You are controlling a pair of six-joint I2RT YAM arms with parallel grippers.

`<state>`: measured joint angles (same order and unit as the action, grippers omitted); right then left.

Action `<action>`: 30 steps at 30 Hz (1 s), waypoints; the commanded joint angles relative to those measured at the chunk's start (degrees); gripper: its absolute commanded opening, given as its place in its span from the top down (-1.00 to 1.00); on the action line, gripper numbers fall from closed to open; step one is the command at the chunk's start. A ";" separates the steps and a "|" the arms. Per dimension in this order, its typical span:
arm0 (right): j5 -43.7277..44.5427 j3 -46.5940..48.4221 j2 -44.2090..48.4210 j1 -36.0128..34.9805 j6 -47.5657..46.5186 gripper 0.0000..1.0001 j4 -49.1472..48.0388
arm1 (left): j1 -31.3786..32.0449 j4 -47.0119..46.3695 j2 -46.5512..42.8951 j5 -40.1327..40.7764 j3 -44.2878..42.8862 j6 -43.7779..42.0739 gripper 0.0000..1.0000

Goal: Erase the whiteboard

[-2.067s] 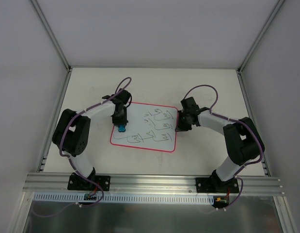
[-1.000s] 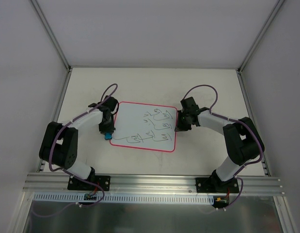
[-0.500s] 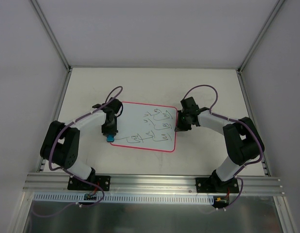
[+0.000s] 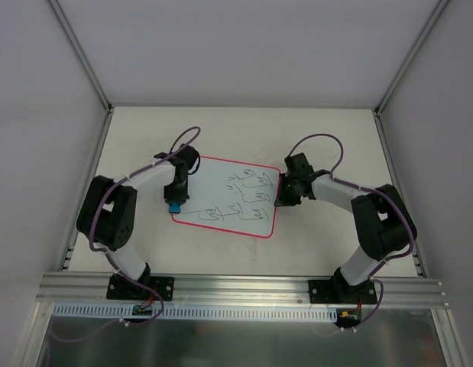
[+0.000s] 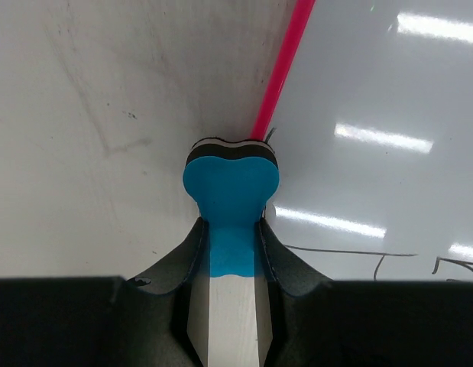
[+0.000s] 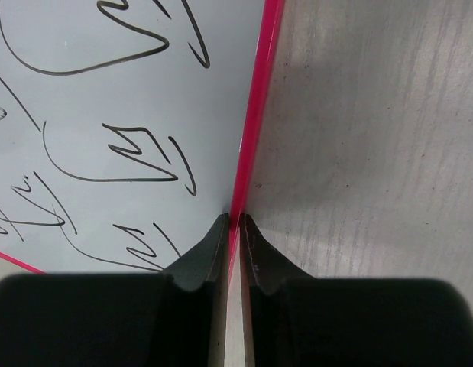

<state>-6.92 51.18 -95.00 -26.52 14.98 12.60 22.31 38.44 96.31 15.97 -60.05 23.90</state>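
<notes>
The whiteboard (image 4: 228,197), white with a red-pink border, lies flat at the table's middle with dark scribbles on its right and lower parts. My left gripper (image 4: 175,200) is shut on the blue eraser block (image 4: 174,206) at the board's left edge. In the left wrist view the eraser (image 5: 231,187) sits on the pink border (image 5: 282,69), between the fingers (image 5: 274,252). My right gripper (image 4: 280,200) is shut on the board's right edge. In the right wrist view its jaws pinch the pink border (image 6: 255,115), with scribbles (image 6: 121,153) to the left.
The beige table top (image 4: 328,145) surrounds the board. White walls and metal frame posts (image 4: 83,57) enclose the cell. An aluminium rail (image 4: 236,287) runs along the near edge by the arm bases.
My left gripper with the eraser swept off the board's left edge, then came back up and right to that edge. The board shifted slightly. The right gripper stayed on the right edge.
</notes>
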 commanded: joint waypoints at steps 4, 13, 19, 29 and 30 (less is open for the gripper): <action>3.14 -1.52 -1.68 -0.02 -1.01 0.80 3.92 | -0.16 0.59 3.70 3.72 -6.21 -1.75 1.00; 3.31 -1.87 -0.71 0.16 -1.01 0.80 3.92 | -0.51 0.76 6.78 3.11 -7.46 -2.54 1.00; 3.49 -2.84 -0.01 0.77 -1.01 0.80 4.01 | -0.51 0.94 1.96 2.58 -0.87 -2.10 1.00; 3.23 -2.13 -0.98 0.86 -0.92 0.80 3.92 | -0.51 1.29 -4.73 -3.57 5.64 -2.10 1.00; 3.23 -2.14 -1.06 0.86 -0.83 0.80 4.01 | -0.33 1.29 -5.51 -3.92 6.00 -2.28 1.00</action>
<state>-7.05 50.65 -94.67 -26.24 14.98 12.19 22.06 36.34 92.82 14.90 -56.16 22.48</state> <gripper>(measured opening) 0.105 0.201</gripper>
